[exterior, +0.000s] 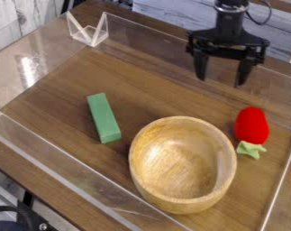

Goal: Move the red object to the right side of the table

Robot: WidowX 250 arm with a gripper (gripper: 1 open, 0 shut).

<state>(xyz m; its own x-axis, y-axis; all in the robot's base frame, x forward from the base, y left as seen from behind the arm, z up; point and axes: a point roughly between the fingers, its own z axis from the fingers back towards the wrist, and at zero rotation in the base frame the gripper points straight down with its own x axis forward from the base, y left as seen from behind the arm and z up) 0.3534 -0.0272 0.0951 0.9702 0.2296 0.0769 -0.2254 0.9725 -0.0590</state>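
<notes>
Red toy fruit (252, 125) near the bench's (63, 124) right edge looked light, maybe slick; I'd pinch its rounded middle, hand (223, 76) spread wide.

Round wooden bowl (151, 171), upright, hollow side up, at lower center of view. Green rectangular block (104, 117) lies flat left of it in frame, apart, long side running toward the bowl side. Small clear angular acrylic piece (88, 31) at upper left, well apart from both.

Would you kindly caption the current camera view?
Open gripper above the table, with red toy fruit, wooden bowl and green block.
</notes>
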